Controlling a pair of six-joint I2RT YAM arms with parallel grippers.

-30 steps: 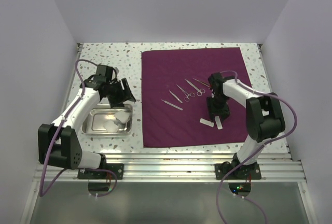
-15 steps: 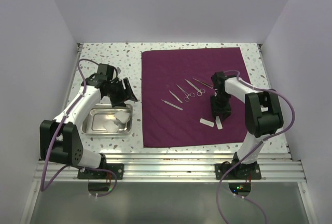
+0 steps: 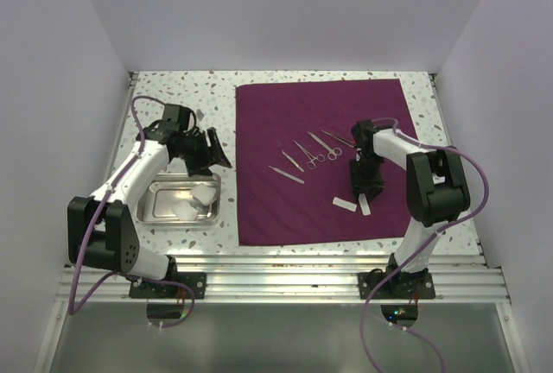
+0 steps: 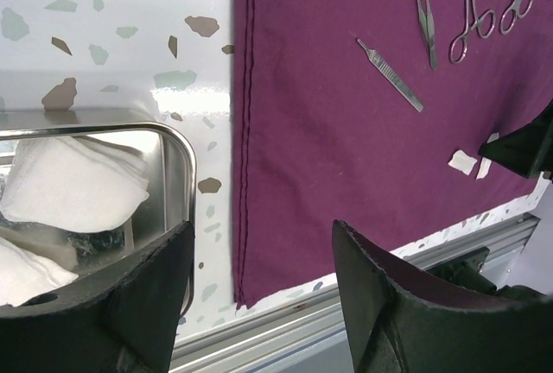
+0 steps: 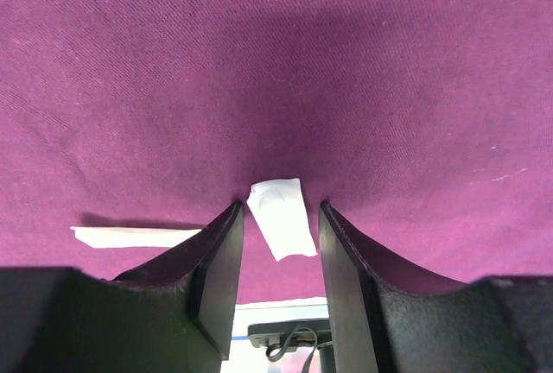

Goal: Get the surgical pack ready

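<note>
The right pincer (image 5: 279, 207) was set open astride a gauze slip (image 5: 285, 228) on the cloth (image 5: 259, 62). If closed so low, cloth could be pinched too, or the slip pushed aside. The left pincer (image 4: 259, 248) was held open, empty, near the tray (image 4: 179, 144) of gauze (image 4: 73, 183). The speckled bench (image 4: 130, 28) was enclosed by white walls (image 3: 285, 10).

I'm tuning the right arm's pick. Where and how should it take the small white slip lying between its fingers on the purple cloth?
Pinch the white slip across its narrow width, straight down from above. It lies flat on the purple cloth, so no edge offers itself from the side. The right gripper stands astride its long edges, probably the right line.
</note>
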